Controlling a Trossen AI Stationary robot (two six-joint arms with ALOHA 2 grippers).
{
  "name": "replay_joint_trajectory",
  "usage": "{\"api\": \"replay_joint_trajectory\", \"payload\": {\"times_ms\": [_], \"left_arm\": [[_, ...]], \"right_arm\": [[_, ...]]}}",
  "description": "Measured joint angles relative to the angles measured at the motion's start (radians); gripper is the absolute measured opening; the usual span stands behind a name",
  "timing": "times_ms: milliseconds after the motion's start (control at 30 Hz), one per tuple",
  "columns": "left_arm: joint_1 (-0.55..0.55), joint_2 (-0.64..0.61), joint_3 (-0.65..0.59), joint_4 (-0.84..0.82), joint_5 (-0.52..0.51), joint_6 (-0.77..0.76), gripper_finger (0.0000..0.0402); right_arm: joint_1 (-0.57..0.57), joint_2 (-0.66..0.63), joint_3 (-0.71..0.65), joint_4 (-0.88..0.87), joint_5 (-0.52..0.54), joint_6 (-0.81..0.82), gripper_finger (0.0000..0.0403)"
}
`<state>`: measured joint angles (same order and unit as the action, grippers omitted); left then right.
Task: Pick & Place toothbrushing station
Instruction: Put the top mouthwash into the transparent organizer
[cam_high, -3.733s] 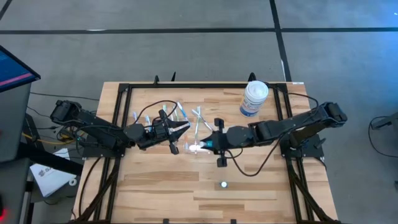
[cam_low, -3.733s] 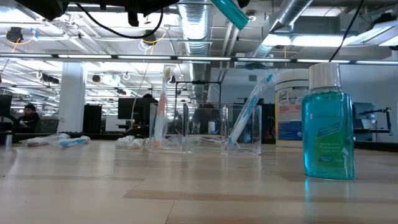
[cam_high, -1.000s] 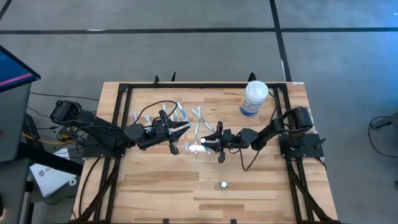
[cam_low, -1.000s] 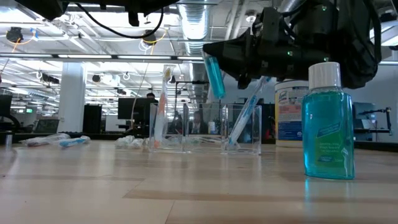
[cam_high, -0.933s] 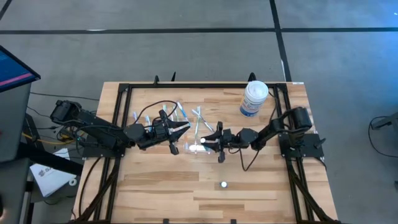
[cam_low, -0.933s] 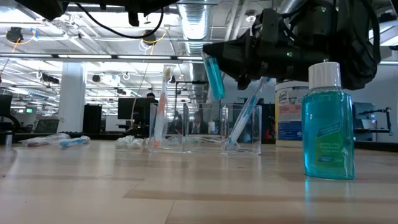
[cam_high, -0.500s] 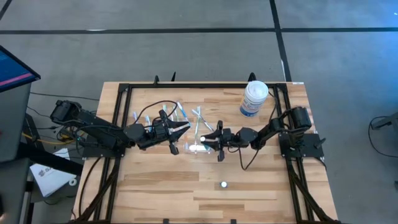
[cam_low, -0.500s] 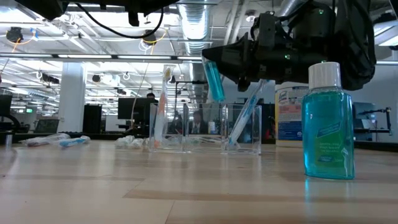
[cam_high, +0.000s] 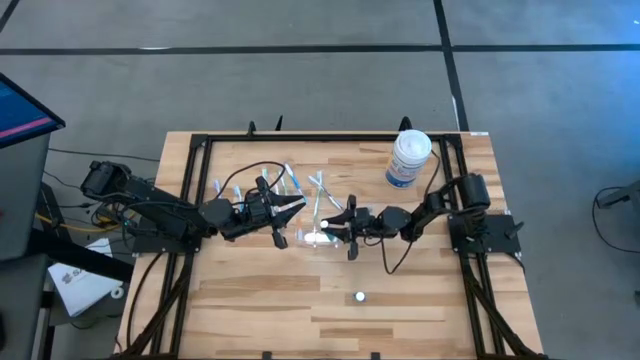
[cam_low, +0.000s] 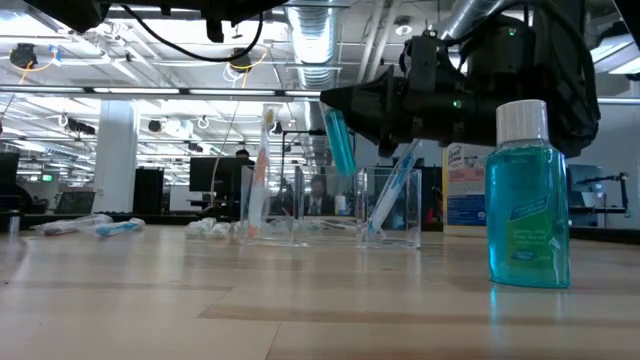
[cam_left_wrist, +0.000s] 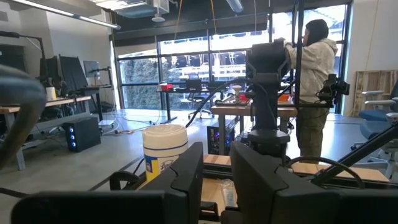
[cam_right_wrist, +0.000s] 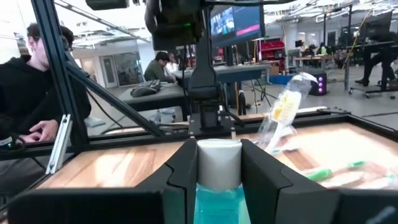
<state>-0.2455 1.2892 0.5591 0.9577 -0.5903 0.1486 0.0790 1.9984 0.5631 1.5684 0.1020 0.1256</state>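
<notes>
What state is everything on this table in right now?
Right gripper: shut on a small white-capped bottle of blue-green liquid.
Held bottle: tilted above the clear holder.
Clear holder: standing on the table, toothbrushes leaning inside.
Left gripper: high above the table, empty.
Loose toothbrushes: lying flat.
Mouthwash bottle: upright, capped, mostly full.
White tub: upright, lid on.

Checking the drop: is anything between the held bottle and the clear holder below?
Nothing visible: right end effector holds a small white-capped bottle of blue-green liquid above the clear plastic holder; orange-and-white and blue-and-white toothbrushes lean either side.
</notes>
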Motion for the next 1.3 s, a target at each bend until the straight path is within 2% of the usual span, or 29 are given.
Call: {"api": "replay_joint_trajectory", "payload": {"times_ms": [300, 467, 667, 967, 1167, 1300], "left_arm": [[0.000, 0.000, 0.000, 0.000, 0.000, 0.000, 0.0076], [0.000, 0.000, 0.000, 0.000, 0.000, 0.000, 0.0076], [0.000, 0.000, 0.000, 0.000, 0.000, 0.000, 0.0076], [0.000, 0.000, 0.000, 0.000, 0.000, 0.000, 0.0076], [0.000, 0.000, 0.000, 0.000, 0.000, 0.000, 0.0076], [0.000, 0.000, 0.000, 0.000, 0.000, 0.000, 0.0076]], "right_arm": [[-0.003, 0.000, -0.001, -0.014, 0.000, 0.006, 0.0083], [-0.004, 0.000, -0.001, -0.020, 0.000, 0.006, 0.0103], [-0.003, 0.001, -0.002, -0.051, 0.000, 0.006, 0.0083], [-0.002, 0.001, -0.002, -0.072, 0.000, 0.007, 0.0101], [-0.001, 0.001, -0.002, -0.075, 0.000, 0.006, 0.0083], [-0.001, 0.001, -0.002, -0.074, 0.000, 0.006, 0.0089]]}}
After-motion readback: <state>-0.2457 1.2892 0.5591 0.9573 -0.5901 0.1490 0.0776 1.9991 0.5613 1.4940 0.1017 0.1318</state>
